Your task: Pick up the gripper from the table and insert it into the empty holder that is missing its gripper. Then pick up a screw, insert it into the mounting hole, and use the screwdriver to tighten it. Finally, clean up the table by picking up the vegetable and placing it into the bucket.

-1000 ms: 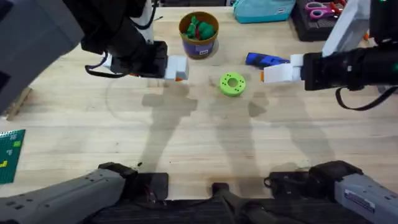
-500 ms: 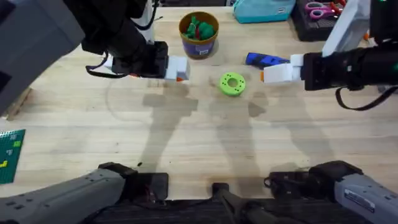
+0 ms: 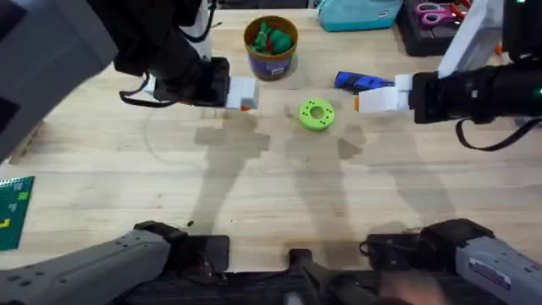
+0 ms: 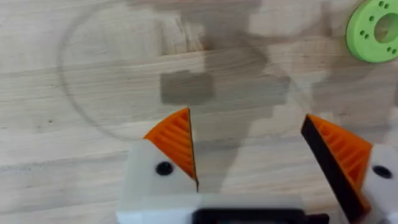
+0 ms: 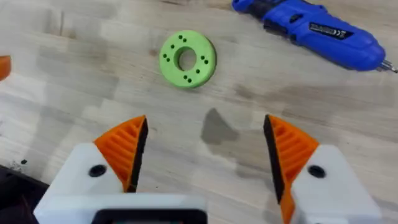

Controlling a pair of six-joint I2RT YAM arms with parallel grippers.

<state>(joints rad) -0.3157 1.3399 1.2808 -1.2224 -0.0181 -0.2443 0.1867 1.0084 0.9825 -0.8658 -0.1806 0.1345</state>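
Along the near edge of the wooden surface (image 3: 271, 203) the two arm bases are seen, with a green circuit-board-like piece (image 3: 14, 212) lying at the near left edge. Bare wood, crossed by arm shadows, is noted through the middle.

Farther out, the left gripper (image 3: 242, 93) is held above the surface left of centre. Its fingers (image 4: 177, 140) are spread wide with nothing between them; bare wood is seen in the gap in the left wrist view.

The right gripper (image 3: 366, 102) is held right of centre, pointing toward the middle. Its fingers (image 5: 127, 146) are likewise spread wide and empty.

Between the two grippers a flat green ring-shaped disc (image 3: 317, 114) is seen lying on the surface, with small holes around its central opening; it is apart from both grippers. It is also recorded in the right wrist view (image 5: 188, 58) and at the corner of the left wrist view (image 4: 373, 30).

Just beyond the right gripper a blue screwdriver (image 3: 362, 81) is lying on its side (image 5: 314, 31).

Farther still, the bucket (image 3: 270, 47) stands upright, well apart from the disc. Green vegetable pieces (image 3: 273, 36) are seen inside it.

At the far edge a teal case (image 3: 359, 14) and a dark tray holding scissors (image 3: 436, 19) are noted.
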